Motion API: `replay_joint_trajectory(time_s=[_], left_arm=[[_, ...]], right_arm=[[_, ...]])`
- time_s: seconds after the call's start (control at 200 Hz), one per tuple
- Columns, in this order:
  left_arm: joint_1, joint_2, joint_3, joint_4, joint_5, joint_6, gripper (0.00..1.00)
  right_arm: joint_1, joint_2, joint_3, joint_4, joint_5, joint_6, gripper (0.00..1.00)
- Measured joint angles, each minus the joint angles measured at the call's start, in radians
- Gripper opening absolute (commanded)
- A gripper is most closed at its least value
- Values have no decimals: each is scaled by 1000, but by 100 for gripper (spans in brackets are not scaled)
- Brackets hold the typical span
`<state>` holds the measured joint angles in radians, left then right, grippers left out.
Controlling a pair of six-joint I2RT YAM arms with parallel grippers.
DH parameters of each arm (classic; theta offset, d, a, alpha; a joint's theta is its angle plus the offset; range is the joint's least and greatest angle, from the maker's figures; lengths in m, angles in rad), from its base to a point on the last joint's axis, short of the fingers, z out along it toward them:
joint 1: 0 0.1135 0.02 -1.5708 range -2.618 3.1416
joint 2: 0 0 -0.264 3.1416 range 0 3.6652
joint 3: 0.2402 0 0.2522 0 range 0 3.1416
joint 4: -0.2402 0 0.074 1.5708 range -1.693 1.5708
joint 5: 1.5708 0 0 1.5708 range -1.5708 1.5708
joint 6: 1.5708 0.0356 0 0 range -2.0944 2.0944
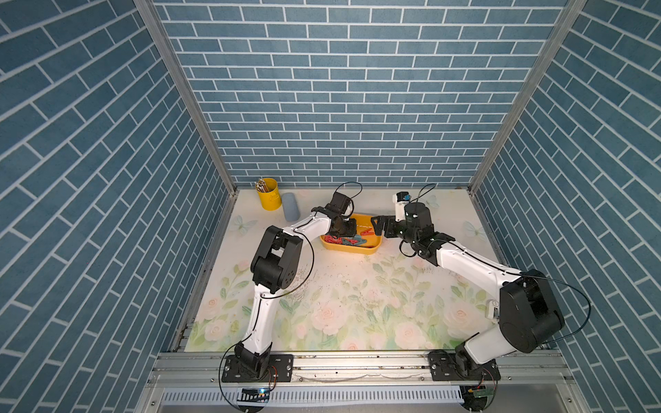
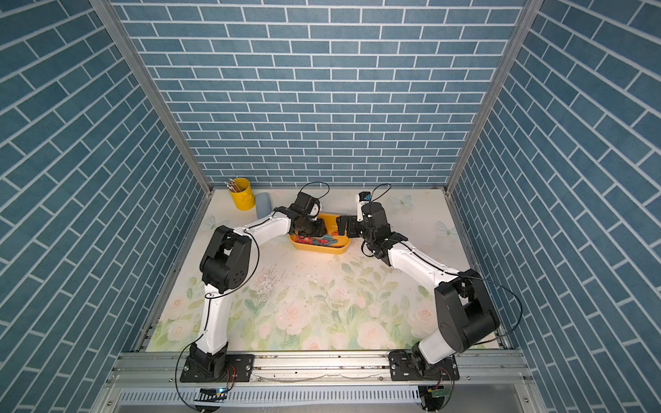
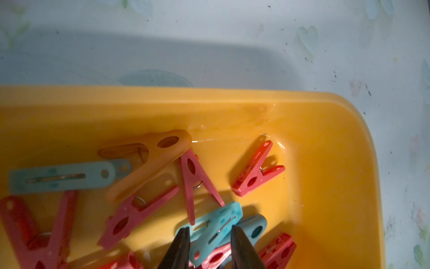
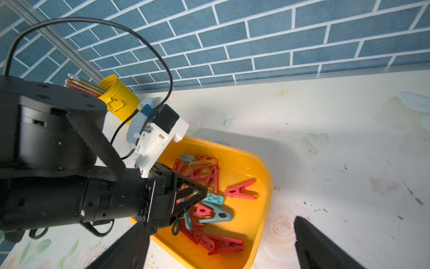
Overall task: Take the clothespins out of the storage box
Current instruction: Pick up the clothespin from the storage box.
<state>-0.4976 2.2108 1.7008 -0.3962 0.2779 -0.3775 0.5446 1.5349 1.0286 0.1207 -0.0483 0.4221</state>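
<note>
The yellow storage box (image 1: 352,251) (image 2: 322,249) sits at the back middle of the table with several clothespins (image 1: 348,242) in it, mostly red, some teal. My left gripper (image 1: 348,229) (image 3: 209,229) reaches down into the box, open a little. Its two black fingers stand on either side of a teal clothespin (image 3: 223,216) that lies on the pile. An orange clothespin (image 3: 151,163) and a lone red clothespin (image 3: 256,170) lie further in. My right gripper (image 1: 379,223) (image 4: 218,230) hangs wide open just over the box's right end, holding nothing.
A yellow pencil cup (image 1: 267,193) and a grey-blue cylinder (image 1: 290,207) stand at the back left. Blue brick walls close in the back and both sides. The floral table cover (image 1: 339,304) stretches in front of the box.
</note>
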Motion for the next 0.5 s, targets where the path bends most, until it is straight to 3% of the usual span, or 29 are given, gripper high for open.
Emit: replay_joint_trajectory(time_s=[0.14, 0.4, 0.5], left_arm=[[0, 19, 29, -6, -5, 5, 27], [0, 27, 29, -15, 2, 11, 29], [0, 27, 26, -15, 6, 11, 19]], right_arm=[[0, 0, -2, 0, 0, 0, 99], [0, 0, -3, 0, 0, 0, 99], [0, 0, -3, 0, 0, 0, 99]])
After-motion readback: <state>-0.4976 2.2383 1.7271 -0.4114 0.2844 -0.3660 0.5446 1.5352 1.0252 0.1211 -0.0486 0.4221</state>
